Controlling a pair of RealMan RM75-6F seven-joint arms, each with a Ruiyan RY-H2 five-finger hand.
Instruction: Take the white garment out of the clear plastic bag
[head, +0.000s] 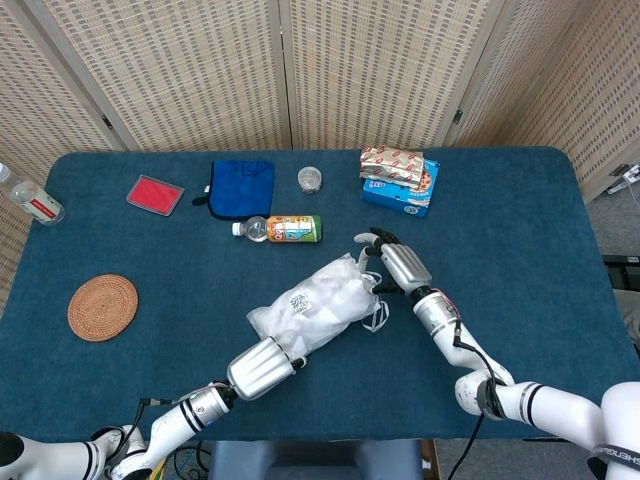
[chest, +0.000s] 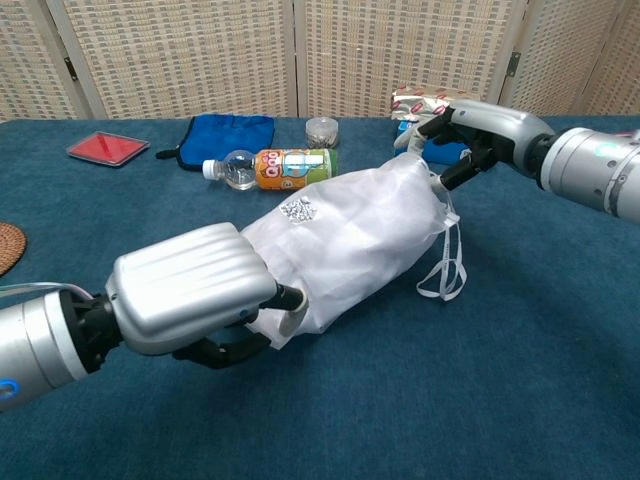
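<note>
At frame centre, left hand (chest: 190, 300) seemingly pinches the clear plastic bag (chest: 350, 240)'s corner; right hand (chest: 470, 135) grips its mouth: opposing pulls could tear it.

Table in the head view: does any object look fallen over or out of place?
Mainly the orange-labelled bottle, lying on its side behind the bagged garment. White straps trail loose from the bag's end near the right hand.
</note>
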